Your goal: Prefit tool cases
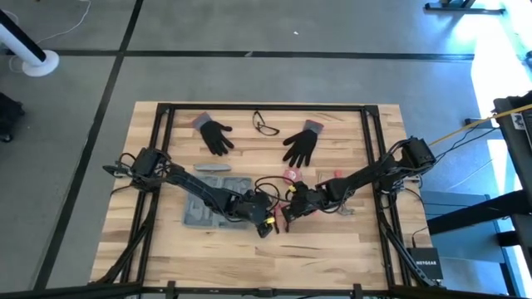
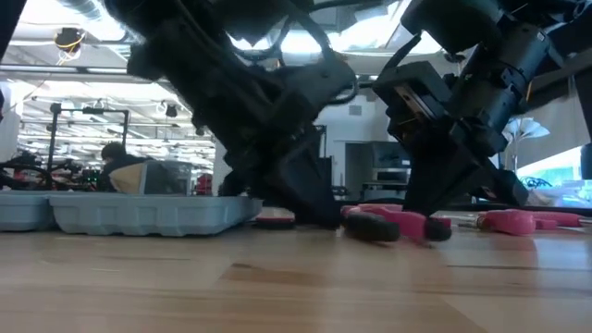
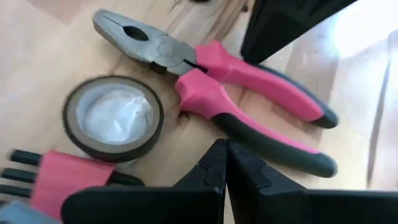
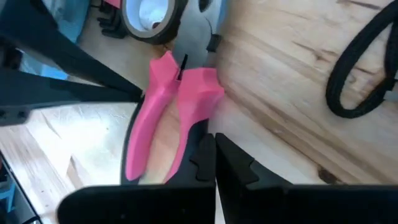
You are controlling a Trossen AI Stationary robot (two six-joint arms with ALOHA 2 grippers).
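Both tools are hovering clenched and empty over the middle of the table (image 1: 332,249): the left tool (image 1: 268,226) sits just beside the near-right corner of the blue-grey tool case (image 1: 208,208), and the right tool (image 1: 287,218) is facing it from close by, the two fingertips nearly meeting. Between them the pink-handled pliers (image 3: 224,87) are lying flat on the wood, jaws toward the roll of tape (image 3: 113,118), handles spreading slightly toward the near edge of the table. In the right wrist view the same pliers are lying directly ahead of that tool's closed fingers, handles first.

The tool case is resting open and flat on the table's left half, under the left forearm, with the slim grey bar (image 1: 214,168) just beyond it and the two black gloves (image 1: 218,137) and eyeglasses (image 1: 266,126) well apart at the far side.

Judging from this, the step in hand is picking up the pliers to seat them in a moulded recess. Doing it well is asking for one tool to part its fingers first, since neither can take anything as it stands. Grasping across both handles near the pivot would likely be keeping them from splaying. The two tools are crowding each other, so only one should be descending while the other is backing away. The tape roll is touching or nearly touching the jaws, so a sideways drag could be knocking it.
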